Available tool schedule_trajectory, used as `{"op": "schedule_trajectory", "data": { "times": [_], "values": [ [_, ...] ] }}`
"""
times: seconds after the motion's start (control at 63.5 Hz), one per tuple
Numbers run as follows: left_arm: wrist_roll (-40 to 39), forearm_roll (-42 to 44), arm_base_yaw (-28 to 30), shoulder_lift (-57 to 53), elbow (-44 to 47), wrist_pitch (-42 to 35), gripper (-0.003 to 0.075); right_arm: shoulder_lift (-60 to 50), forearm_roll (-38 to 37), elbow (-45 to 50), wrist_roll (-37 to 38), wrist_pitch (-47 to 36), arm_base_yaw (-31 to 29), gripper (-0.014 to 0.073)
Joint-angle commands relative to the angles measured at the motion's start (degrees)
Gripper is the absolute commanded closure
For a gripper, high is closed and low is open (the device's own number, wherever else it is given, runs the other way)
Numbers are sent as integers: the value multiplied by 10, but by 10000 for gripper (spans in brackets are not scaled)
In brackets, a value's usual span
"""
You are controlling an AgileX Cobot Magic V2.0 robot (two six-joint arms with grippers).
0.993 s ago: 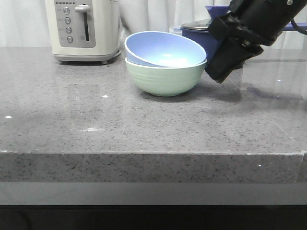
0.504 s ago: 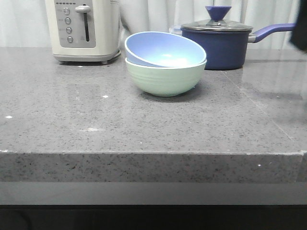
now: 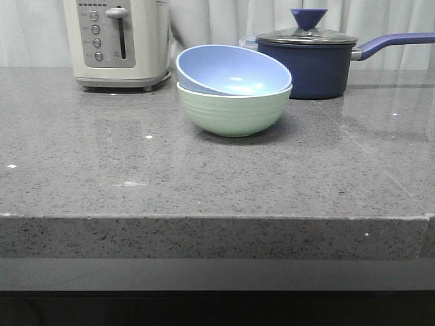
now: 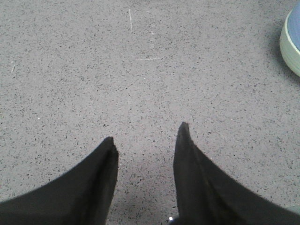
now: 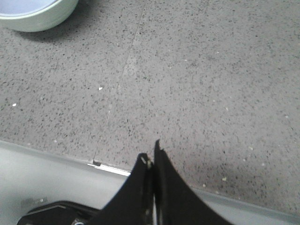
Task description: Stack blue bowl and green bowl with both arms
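The blue bowl [image 3: 228, 68] sat tilted inside the green bowl [image 3: 234, 109] on the table [image 3: 204, 176], apparently stacked. Left fingers [image 4: 145, 140] were spread and empty; right fingers [image 5: 151, 157] were pressed together, holding nothing.

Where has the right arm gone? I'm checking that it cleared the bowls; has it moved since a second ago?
Yes. It covered the saucepan beside the green bowl; now it is out of the front view, the saucepan fully uncovered.
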Motion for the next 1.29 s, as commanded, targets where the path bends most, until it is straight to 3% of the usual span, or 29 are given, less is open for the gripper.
{"op": "schedule_trajectory", "data": {
  "times": [0.0,0.11,0.331,0.867,0.993,1.277],
  "values": [
    [-5,-1,2,-5,-15,-36,427,-40,-3,3,1,-37,-2,648],
    [-5,-1,2,-5,-15,-36,464,-69,-3,13,1,-41,-2,648],
    [-5,-1,2,-5,-15,-36,742,-75,-3,13,1,-52,-2,648],
    [-5,-1,-1,-22,-3,-47,740,-75,-3,13,1,-52,-2,648],
    [-5,16,14,-90,62,-134,740,-75,-3,13,1,-52,-2,648],
    [-5,-3,82,-316,324,-389,740,-75,-3,13,1,-52,-2,648]
  ]
}}
